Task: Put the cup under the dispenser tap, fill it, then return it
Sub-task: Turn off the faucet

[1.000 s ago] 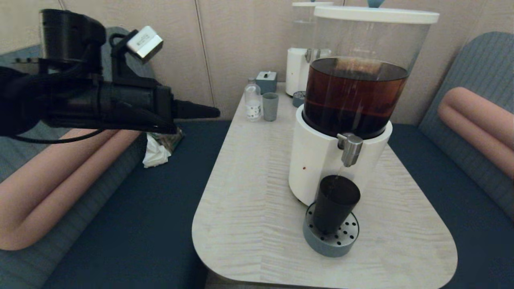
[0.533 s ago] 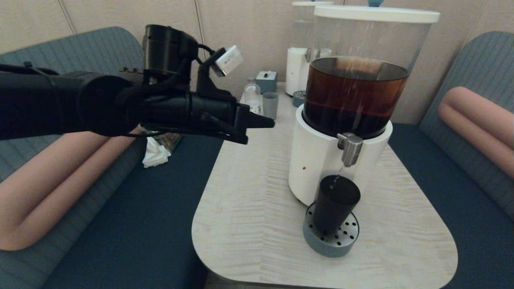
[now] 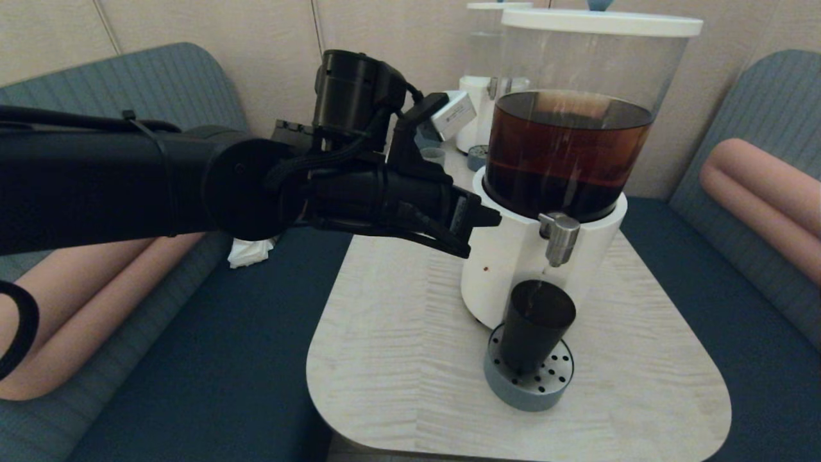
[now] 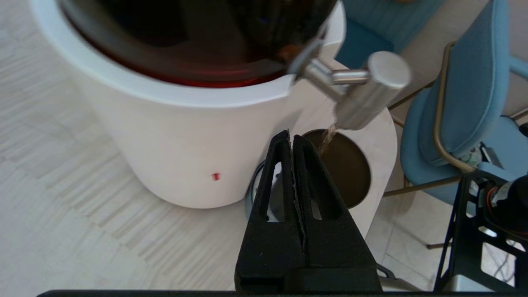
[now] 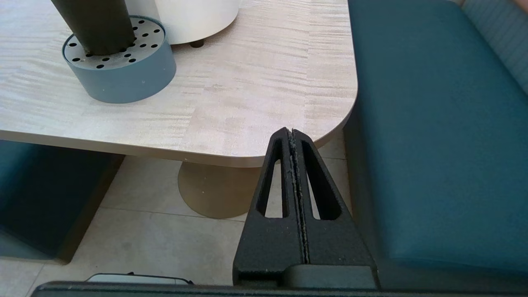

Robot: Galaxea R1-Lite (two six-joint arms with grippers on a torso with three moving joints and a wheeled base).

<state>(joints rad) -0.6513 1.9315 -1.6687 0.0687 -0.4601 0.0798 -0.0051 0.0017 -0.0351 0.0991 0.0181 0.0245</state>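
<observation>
Nearest you, the cup (image 3: 536, 327) stands upright on the round drain tray (image 3: 528, 388) at the counter's (image 3: 397, 359) front, right under the tap (image 3: 560, 239); a thin brown stream seems to run into it, though it is hard to be sure. Beyond the cup, your left tool (image 4: 292, 138), its fingers pressed together and holding nothing, hangs beside the white base (image 3: 507, 263), short of the tap. Bring that pressed tip squarely onto the tap's head and work it gently; watch the level in the cup and shut off early. Your right tool (image 5: 291, 134), also pressed together, waits below the counter's edge, well apart from the cup.
</observation>
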